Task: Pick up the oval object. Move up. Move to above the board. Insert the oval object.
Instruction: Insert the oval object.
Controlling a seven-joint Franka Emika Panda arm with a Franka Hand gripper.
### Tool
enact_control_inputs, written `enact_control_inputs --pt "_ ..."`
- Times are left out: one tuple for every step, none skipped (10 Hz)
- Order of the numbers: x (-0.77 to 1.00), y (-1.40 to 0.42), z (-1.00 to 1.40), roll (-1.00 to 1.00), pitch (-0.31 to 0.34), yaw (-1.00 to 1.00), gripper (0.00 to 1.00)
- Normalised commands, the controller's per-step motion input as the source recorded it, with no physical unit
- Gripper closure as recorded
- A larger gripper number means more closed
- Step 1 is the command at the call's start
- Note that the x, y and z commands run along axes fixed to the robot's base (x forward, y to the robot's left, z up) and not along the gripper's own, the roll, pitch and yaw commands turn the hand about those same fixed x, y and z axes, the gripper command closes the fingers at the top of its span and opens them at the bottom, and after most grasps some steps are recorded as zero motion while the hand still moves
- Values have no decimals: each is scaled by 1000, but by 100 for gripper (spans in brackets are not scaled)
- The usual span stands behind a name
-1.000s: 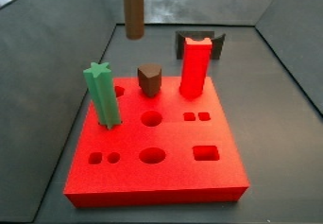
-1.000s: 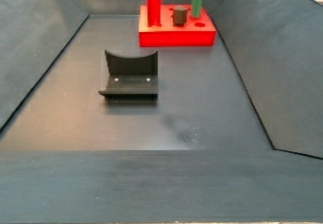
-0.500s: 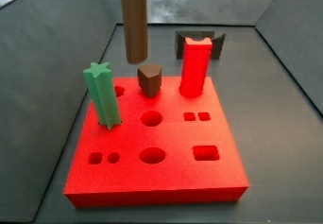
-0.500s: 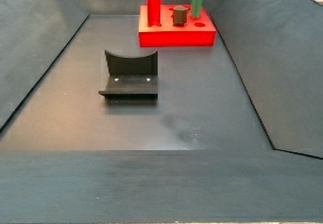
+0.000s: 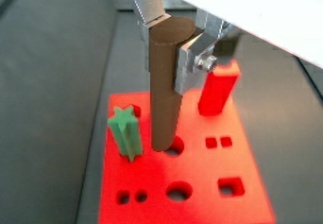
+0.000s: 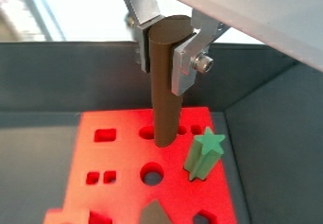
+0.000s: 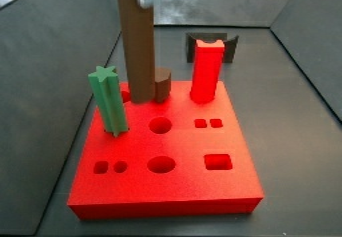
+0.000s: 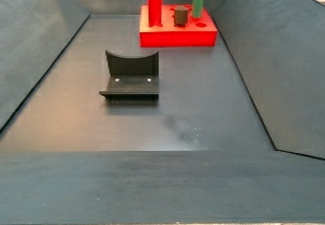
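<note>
Your gripper point(image 5: 177, 41) is clamping the oval rod point(image 5: 165, 91) upright above the red board point(image 5: 246, 176), its lower tip still in the air, in no hole.

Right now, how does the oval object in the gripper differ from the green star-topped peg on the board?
The oval object is dark brown with a smooth rounded side; the green peg is green with a star-shaped top. The oval object is clamped near its top in the gripper, lower end hanging well above the board; the green peg stands free, seated near the board's edge. The oval object reaches higher. Both stand upright.
</note>
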Motion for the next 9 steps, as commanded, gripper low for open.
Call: enact_control_inputs --pt "0 -254 -491 13 263 -660 100" --pt "0 -271 -346 14 343 -589 100" --pt "-20 -206 -180 61 434 -609 100" --pt "-63 -131 -286 100 341 -723 100" --pt "0 -209 -129 47 289 -689 100" --pt "111 -229 -100 39 177 -617 100" --pt "457 -306 -83 26 71 -429 100" --pt "611 -331 -94 0 0 -397 100" --pt "557 -317 -131 0 -34 -449 100"
